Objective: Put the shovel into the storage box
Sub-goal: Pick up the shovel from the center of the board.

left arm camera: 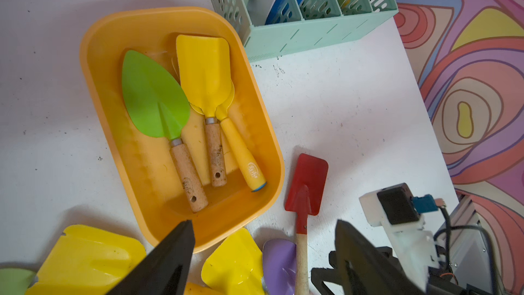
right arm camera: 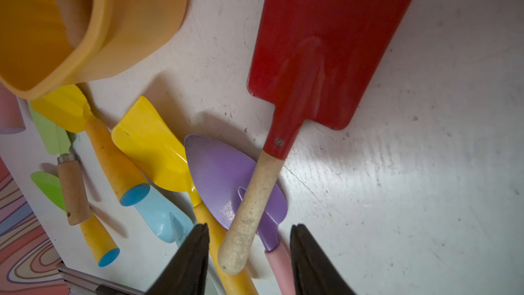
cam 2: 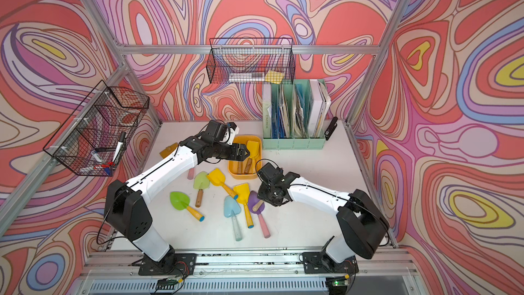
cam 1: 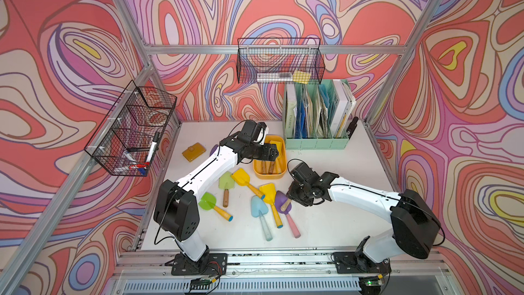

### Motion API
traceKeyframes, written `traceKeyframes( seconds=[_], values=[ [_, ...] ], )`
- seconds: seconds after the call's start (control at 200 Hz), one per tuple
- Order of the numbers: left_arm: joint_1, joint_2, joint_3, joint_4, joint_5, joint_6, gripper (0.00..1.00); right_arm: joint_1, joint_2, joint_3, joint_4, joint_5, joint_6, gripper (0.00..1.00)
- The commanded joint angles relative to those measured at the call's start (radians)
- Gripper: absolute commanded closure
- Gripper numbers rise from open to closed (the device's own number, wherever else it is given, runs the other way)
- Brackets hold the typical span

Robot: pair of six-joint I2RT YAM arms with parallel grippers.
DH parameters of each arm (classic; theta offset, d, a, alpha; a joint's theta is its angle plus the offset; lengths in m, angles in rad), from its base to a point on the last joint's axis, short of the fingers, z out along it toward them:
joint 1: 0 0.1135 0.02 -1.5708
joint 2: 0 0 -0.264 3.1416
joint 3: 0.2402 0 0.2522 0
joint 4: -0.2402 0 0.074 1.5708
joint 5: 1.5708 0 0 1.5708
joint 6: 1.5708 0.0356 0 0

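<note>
Plainly, the red shovel (right arm camera: 326,52) lies just beside the storage box (right arm camera: 136,24), its wooden handle resting across a purple shovel (right arm camera: 221,171) and pointing between the right jaws, which stand half open, gripping nothing. The left jaws gape wide and empty over the box.

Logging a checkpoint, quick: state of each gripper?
Left gripper: open, empty.
Right gripper: open, straddling the red flat-bladed wooden-handled shovel, not gripping.
</note>
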Motion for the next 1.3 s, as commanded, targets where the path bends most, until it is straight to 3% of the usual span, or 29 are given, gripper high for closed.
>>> traceKeyframes(
  seconds=[0.0, 0.26, 0.726, 0.861, 1.212, 1.292],
  values=[
    [-0.005, -0.057, -0.044, 0.070, 0.038, -0.028, 0.16, 0.014, 0.019, -0.024, 0.043, 0.040, 0.092, 0.51],
    [-0.006, -0.093, -0.076, 0.073, 0.063, -0.017, 0.15, 0.017, 0.046, -0.047, 0.035, 0.082, 0.160, 0.51],
    [-0.006, -0.078, -0.044, 0.032, 0.051, 0.036, 0.15, 0.016, 0.182, 0.038, 0.024, 0.093, 0.128, 0.53],
    [-0.006, -0.068, -0.034, 0.032, 0.052, 0.038, 0.15, 0.016, 0.191, 0.047, 0.016, 0.099, 0.122, 0.61],
    [-0.006, -0.054, -0.025, 0.039, 0.078, 0.022, 0.15, 0.016, 0.162, 0.039, -0.015, 0.132, 0.116, 0.96],
    [-0.006, -0.053, -0.023, 0.045, 0.091, 0.014, 0.15, 0.017, 0.142, 0.039, -0.033, 0.148, 0.107, 1.00]
  ],
)
